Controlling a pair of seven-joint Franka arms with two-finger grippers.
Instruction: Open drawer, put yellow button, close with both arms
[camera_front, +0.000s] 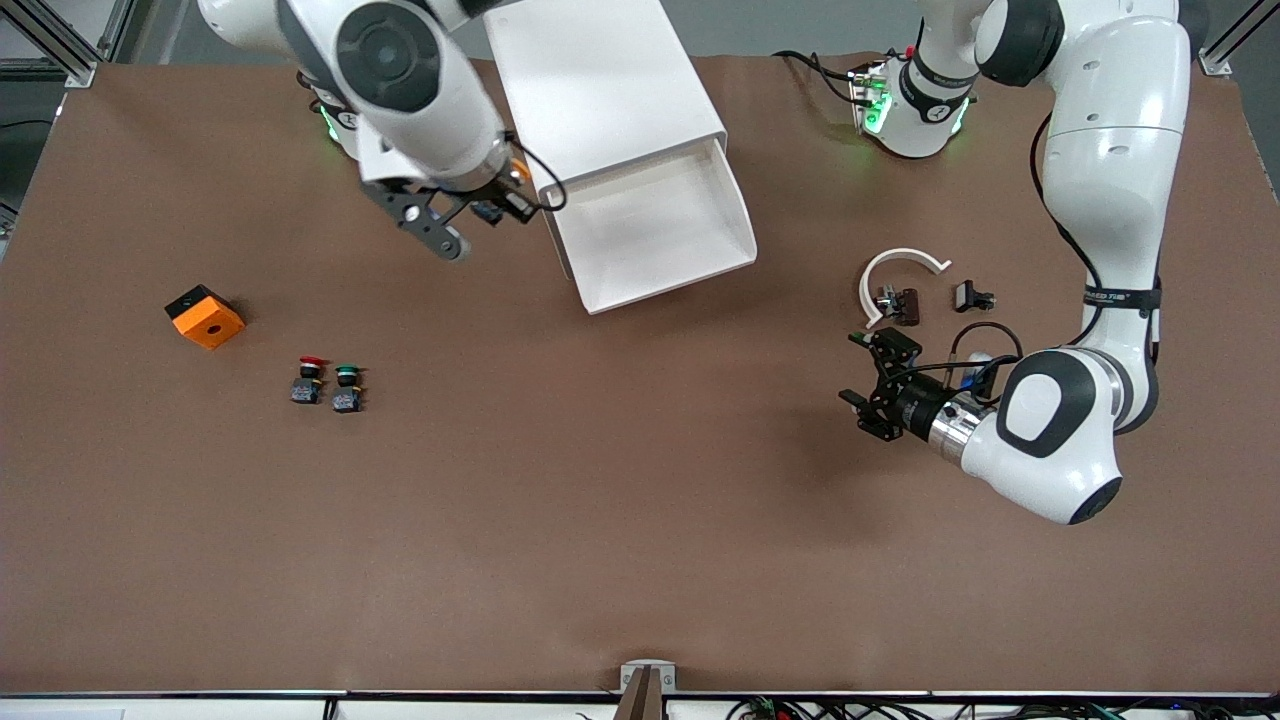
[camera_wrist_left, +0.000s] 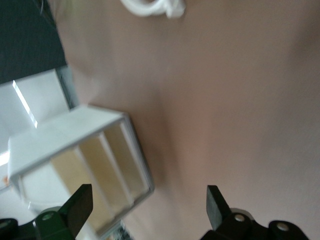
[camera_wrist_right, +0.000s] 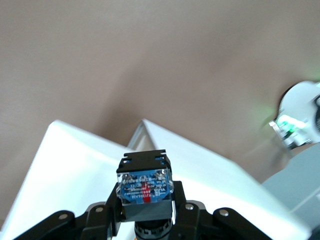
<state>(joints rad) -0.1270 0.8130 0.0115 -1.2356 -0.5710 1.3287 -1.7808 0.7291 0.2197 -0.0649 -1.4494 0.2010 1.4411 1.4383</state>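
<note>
The yellow button (camera_wrist_right: 145, 192) sat clamped between the fingers of the right gripper (camera_front: 487, 207), its dark blue-black block body and printed label turned toward the wrist camera. From the front, only a sliver of orange showed at the gripper, which hung in the air just beside the edge of the open drawer (camera_front: 655, 225), toward the right arm's end of the surface. The drawer, a wide shallow white tray, stood pulled out of the white cabinet (camera_front: 600, 80), and nothing could be seen lying in it. In the right wrist view the drawer's white walls spread out below the held button.

The left gripper (camera_front: 868, 385) hovered low over the brown surface (camera_front: 640, 500) near the left arm's end, its fingers (camera_wrist_left: 77, 207) spread wide and holding nothing. In its wrist view the cabinet showed at a slant with cream drawer fronts.

Near the left gripper lay a curved white plastic piece (camera_front: 895, 272), a small dark part (camera_front: 900, 305) touching it, and another small black part (camera_front: 972, 296) just beside. Toward the right arm's end, the red-capped button (camera_front: 309, 380) and the green-capped button (camera_front: 347, 388) stood side by side. An orange block (camera_front: 205, 316) with a black top rested near them, farther from the front camera.
</note>
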